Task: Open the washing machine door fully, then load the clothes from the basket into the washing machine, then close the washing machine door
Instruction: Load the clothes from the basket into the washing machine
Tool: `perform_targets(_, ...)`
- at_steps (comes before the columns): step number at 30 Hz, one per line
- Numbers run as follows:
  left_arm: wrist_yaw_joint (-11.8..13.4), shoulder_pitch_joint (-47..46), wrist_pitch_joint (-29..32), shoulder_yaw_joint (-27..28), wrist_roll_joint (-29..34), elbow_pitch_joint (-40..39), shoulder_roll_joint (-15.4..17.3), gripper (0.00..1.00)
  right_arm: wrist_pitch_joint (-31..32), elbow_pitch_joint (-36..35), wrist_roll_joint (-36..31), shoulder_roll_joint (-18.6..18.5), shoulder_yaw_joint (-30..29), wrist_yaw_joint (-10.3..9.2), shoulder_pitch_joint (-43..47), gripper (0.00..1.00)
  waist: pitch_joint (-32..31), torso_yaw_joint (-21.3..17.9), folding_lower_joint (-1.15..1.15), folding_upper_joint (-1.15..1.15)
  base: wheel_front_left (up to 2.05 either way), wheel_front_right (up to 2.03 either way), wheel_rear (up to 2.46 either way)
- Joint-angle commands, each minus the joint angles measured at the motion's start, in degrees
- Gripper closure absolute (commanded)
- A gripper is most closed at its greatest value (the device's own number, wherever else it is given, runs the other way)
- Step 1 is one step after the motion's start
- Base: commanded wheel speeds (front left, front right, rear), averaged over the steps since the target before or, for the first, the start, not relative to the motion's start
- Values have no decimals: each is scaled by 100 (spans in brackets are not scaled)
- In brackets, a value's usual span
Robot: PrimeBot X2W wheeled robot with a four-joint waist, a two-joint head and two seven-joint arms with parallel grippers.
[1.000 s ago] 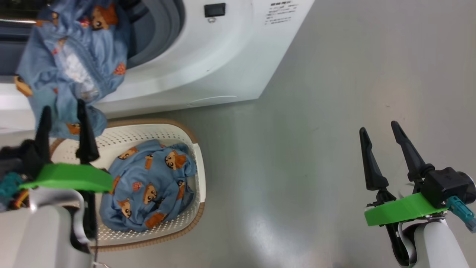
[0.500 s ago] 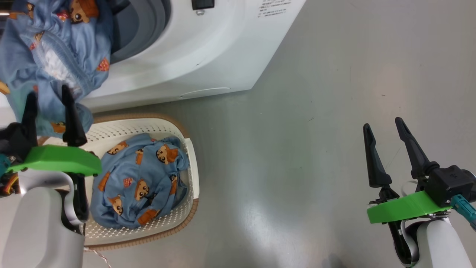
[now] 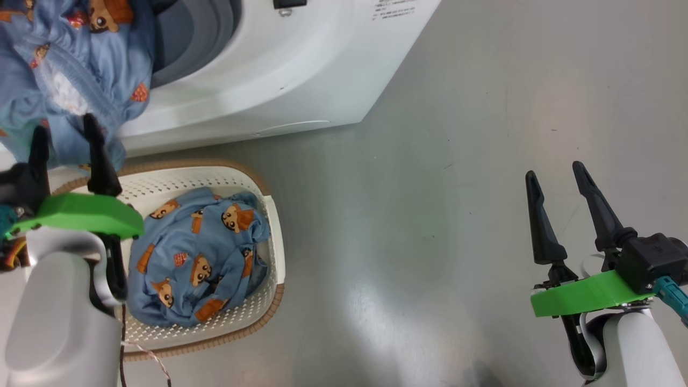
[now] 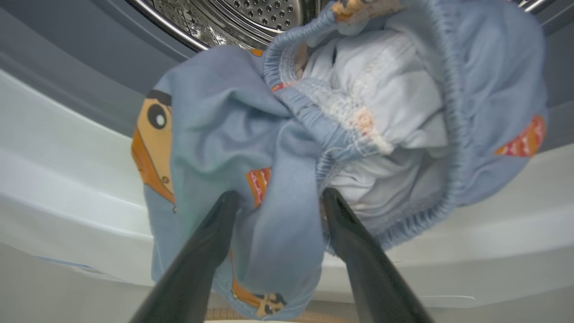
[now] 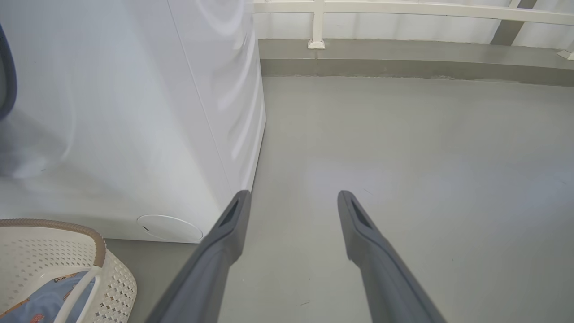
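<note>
One of the light blue bear-print clothes hangs out of the washing machine, draped over its grey gasket and white front. The steel drum shows above the draped garment. My left gripper is open at its lower hem. A fold of cloth hangs between the spread fingers of the left gripper. More clothes lie in the basket on the floor before the machine. My right gripper stands open over bare floor, far right. The washing machine door is out of view.
Grey floor stretches to the right of the machine. The right gripper points along it toward a low wall ledge with a white rail. The round filter cap sits low on the machine, beside the basket.
The head camera has shifted, sliding the whole picture up and left. My left gripper stays open under the hanging garment. The right gripper has barely moved.
</note>
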Motion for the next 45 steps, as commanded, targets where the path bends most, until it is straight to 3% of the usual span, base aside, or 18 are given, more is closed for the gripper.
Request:
perform_targets(1,37,-164,-87,142,54,2,198,0,-27,-150,6,-11,149,9,23,0,16,-12,0,0,0,0,0)
perform_targets(6,44,-441,-204,134,64,217,186,0,-27,-159,6,-11,151,9,27,0,42,-52,0,0,0,0,0)
perform_targets(8,37,-529,-245,130,63,310,174,25,-27,-164,7,-11,142,9,36,0,51,-63,0,0,0,0,0)
perform_targets(9,33,-551,-262,126,64,335,170,47,-27,-165,9,-11,135,9,40,0,51,-65,0,0,0,0,0)
perform_targets(11,29,-566,-278,122,65,350,167,53,-27,-166,13,-11,129,9,44,0,52,-67,0,0,0,0,0)
perform_targets(12,25,-580,-293,118,67,365,164,61,-27,-166,15,-11,123,9,49,0,53,-68,0,0,0,0,0)
perform_targets(14,15,-598,-319,115,67,396,160,100,-27,-168,22,-11,107,9,56,0,50,-68,0,0,0,0,0)
perform_targets(23,-8,-308,-364,127,-27,237,67,100,-27,-143,72,-11,86,9,87,0,-82,8,0,0,0,0,0)
perform_targets(31,-157,140,211,7,-298,-852,-20,100,-27,-92,113,-11,119,9,129,0,-217,72,0,0,0,0,0)
perform_targets(37,21,12,582,129,-316,-1535,176,100,-27,-61,187,-11,213,9,117,0,-277,-14,0,0,0,0,0)
perform_targets(41,59,-409,670,185,-316,-1346,283,100,-27,-25,283,-11,286,9,126,0,-300,-136,0,0,0,0,0)
perform_targets(45,39,-1039,585,205,-254,-674,414,100,-27,13,367,-11,400,9,137,0,-307,-335,0,0,0,0,0)
